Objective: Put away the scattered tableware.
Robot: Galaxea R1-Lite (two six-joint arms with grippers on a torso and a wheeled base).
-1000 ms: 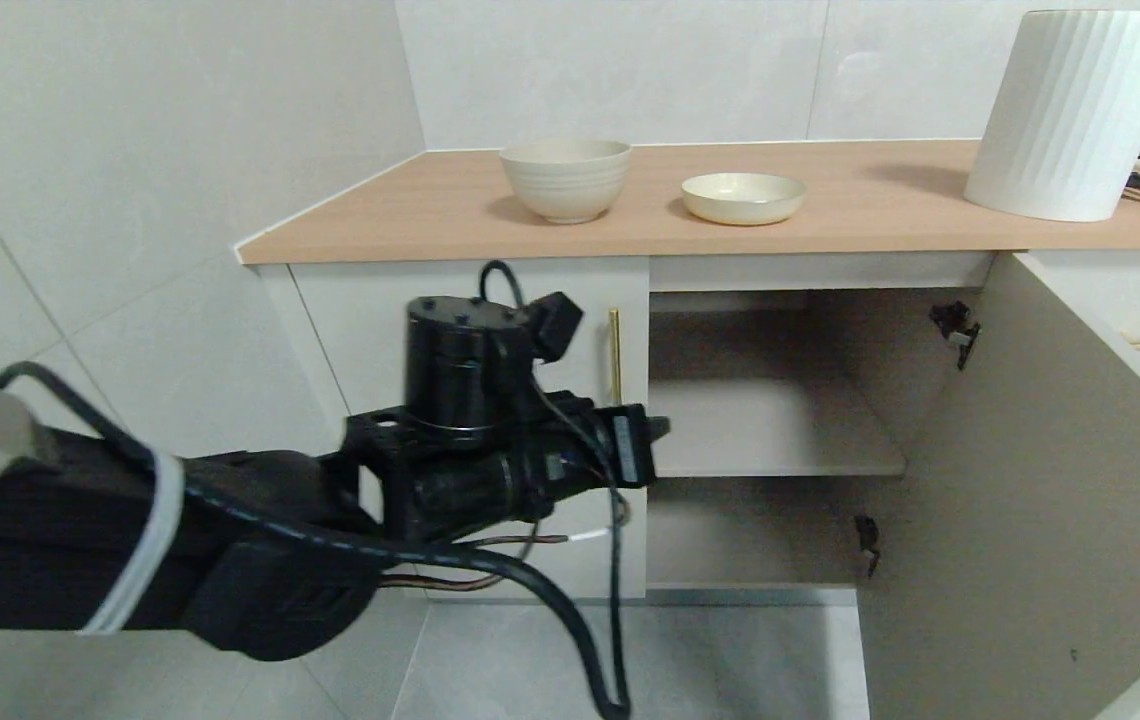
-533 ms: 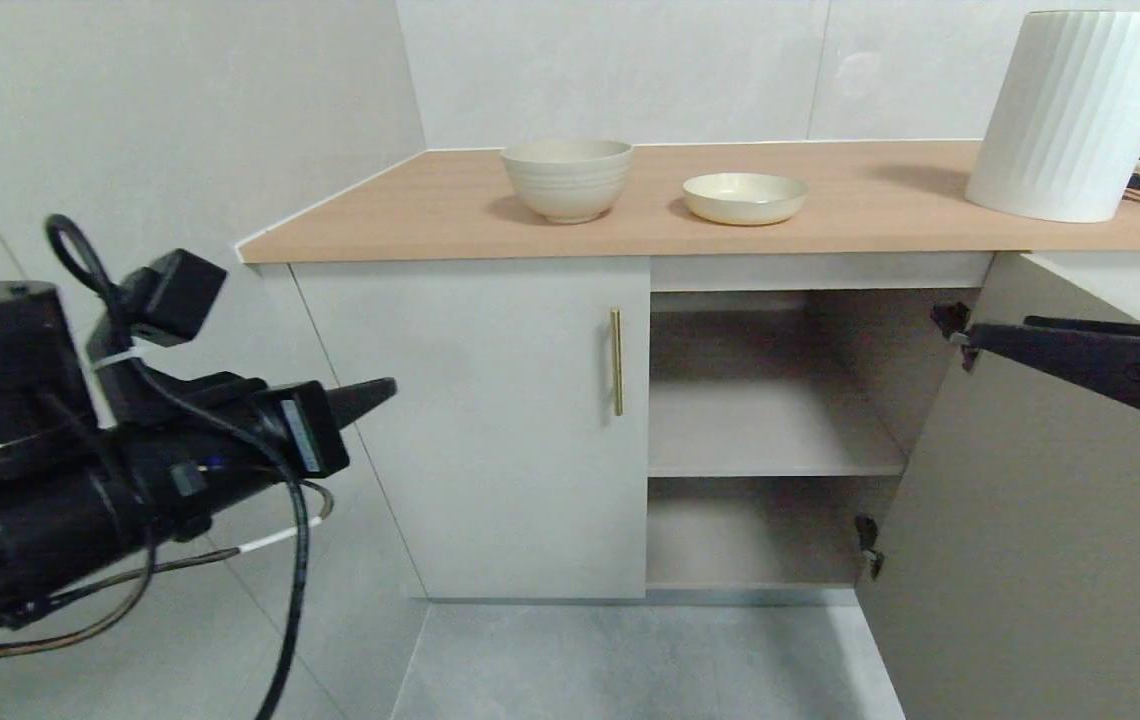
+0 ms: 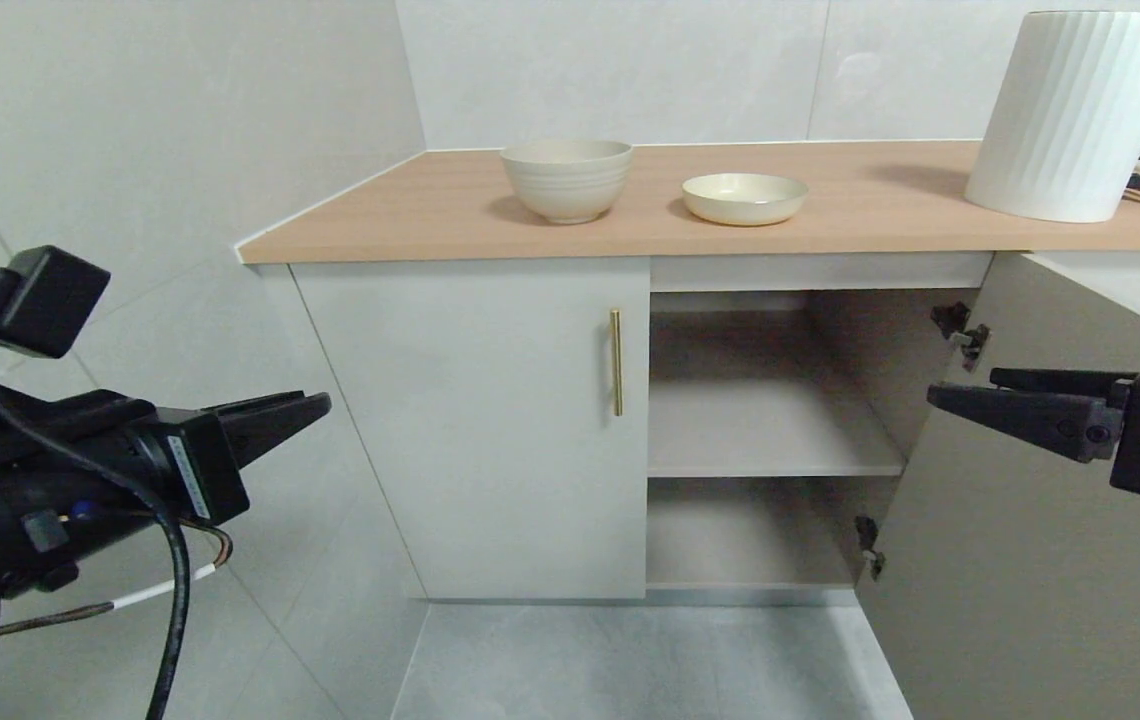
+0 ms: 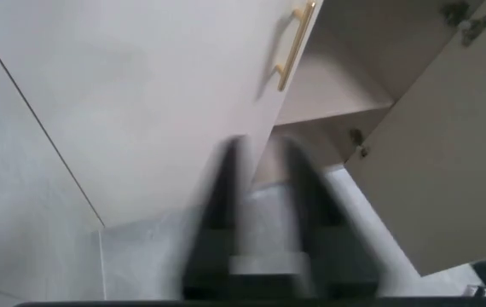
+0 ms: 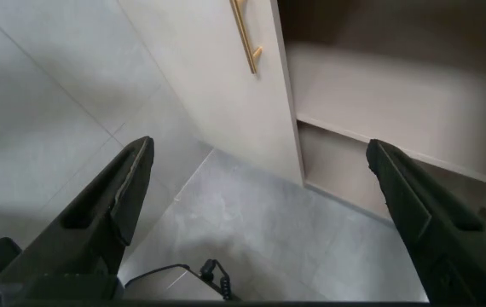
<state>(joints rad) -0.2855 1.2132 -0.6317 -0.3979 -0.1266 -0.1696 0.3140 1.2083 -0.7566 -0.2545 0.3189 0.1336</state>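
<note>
Right now I see 2 pieces of tableware on the wooden counter (image 3: pixel 410 225). The deep bowl (image 3: pixel 566 178) sits upright to the left. The shallow dish (image 3: pixel 744 197) sits near it on the right, and they do not touch. A tall white ribbed container (image 3: pixel 1080 110) stands well apart from them at the right end of the counter.

Under the counter is the cabinet (image 3: pixel 820 271). Its left door (image 3: pixel 490 420) is shut, with a thin gold handle (image 3: pixel 616 361) by its right edge. Its right door (image 3: pixel 1030 560) is swung wide open. Inside I see 1 bare shelf (image 3: pixel 760 430) and the bottom board (image 3: pixel 740 540) under it.

My left gripper (image 3: pixel 320 405) hangs low on the left, beside the tiled wall and well apart from the shut door. Its 2 fingers (image 4: pixel 226 196) have a small gap between them, and nothing is in that gap.

My right gripper (image 3: pixel 963 386) hangs in front of the open door, at about shelf height. Its 2 fingers (image 5: pixel 128 200) are spread wide with nothing between them, and I see the grey floor (image 5: pixel 251 222) through the gap.
</note>
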